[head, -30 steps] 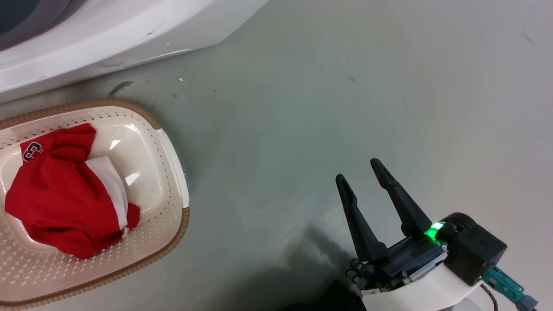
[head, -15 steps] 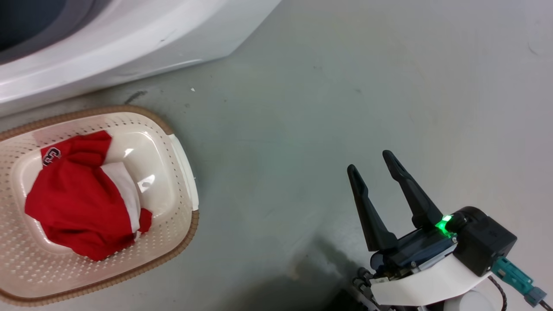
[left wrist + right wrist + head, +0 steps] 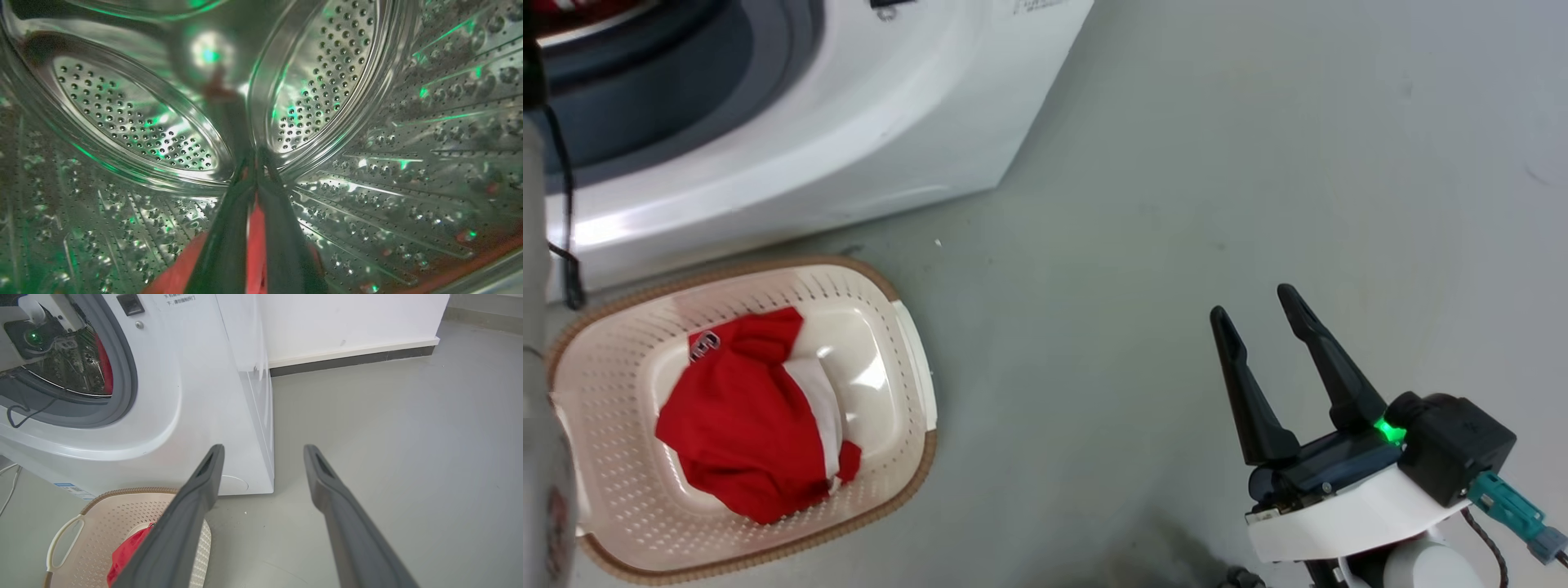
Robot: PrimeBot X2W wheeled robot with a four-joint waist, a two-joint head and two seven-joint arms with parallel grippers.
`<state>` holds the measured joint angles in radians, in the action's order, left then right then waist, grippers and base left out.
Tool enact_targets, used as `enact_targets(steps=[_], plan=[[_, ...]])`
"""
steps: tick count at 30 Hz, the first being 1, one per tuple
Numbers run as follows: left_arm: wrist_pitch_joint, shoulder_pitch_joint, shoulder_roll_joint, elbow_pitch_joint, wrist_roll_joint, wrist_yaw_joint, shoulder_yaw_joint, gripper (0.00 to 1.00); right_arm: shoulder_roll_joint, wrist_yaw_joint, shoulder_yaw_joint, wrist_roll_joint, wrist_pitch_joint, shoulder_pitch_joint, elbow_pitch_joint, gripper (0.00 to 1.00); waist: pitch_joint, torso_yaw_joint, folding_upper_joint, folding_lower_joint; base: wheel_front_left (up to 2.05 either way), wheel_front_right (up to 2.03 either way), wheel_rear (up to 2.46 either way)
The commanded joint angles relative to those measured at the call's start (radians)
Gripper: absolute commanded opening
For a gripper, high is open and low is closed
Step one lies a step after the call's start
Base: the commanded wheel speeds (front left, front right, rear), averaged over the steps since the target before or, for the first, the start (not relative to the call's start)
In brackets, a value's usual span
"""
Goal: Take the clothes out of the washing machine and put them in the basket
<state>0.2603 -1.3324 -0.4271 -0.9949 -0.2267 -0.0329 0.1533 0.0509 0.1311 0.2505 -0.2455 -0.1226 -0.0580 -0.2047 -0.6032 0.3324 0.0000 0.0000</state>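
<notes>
The white washing machine [image 3: 890, 122] stands at the upper left, and its front also fills the left of the right wrist view [image 3: 196, 375]. Inside its steel drum [image 3: 135, 122], my left gripper [image 3: 255, 157] is shut on a red garment [image 3: 255, 237] that shows between and beside the fingers. More red cloth [image 3: 104, 363] shows through the door opening. The cream basket [image 3: 929, 457] sits on the floor before the washer and holds one crumpled red and white garment [image 3: 743, 433]. My right gripper [image 3: 1254, 304] hangs open and empty over bare floor, right of the basket.
My pale left forearm [image 3: 535, 327] runs up the head view's left edge toward the washer. A black cable [image 3: 28, 414] hangs at the door seal. A white wall with a dark baseboard [image 3: 351, 359] stands behind the washer. Grey floor [image 3: 1176, 163] lies open to the right.
The head camera has swung, so the washer front, the whole basket and my left forearm come into the picture. The garment in the basket lies as before, and the right gripper stays open.
</notes>
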Motion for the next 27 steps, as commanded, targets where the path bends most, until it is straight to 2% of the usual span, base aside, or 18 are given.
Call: enact_targets(steps=[1, 12, 20, 27], plan=[[0.006, 0.038, 0.009, 0.017, -0.008, -0.004, -0.007, 0.0, -0.001, -0.001, -0.007, 0.006, 0.002, 0.007, 0.001, 1.0, 0.044, -0.013, 0.0, 0.0, 0.0, 0.0, 0.0], [0.005, 0.336, 0.051, 0.227, -0.029, 0.012, -0.108, 0.0, -0.002, -0.001, -0.039, 0.016, 0.034, 0.044, 0.015, 1.0, 0.192, -0.054, 0.0, 0.0, 0.0, 0.0, 0.0], [0.005, 0.542, 0.121, 0.377, -0.006, 0.022, -0.162, 0.0, -0.002, -0.001, -0.054, 0.026, 0.06, 0.073, 0.012, 1.0, 0.29, -0.091, 0.0, 0.0, 0.0, 0.0, 0.0], [0.005, 0.653, 0.158, 0.444, 0.007, 0.051, -0.182, 0.0, -0.002, -0.001, -0.071, 0.031, 0.085, 0.101, 0.003, 1.0, 0.366, -0.124, 0.0, 0.0, 0.0, 0.0, 0.0]])
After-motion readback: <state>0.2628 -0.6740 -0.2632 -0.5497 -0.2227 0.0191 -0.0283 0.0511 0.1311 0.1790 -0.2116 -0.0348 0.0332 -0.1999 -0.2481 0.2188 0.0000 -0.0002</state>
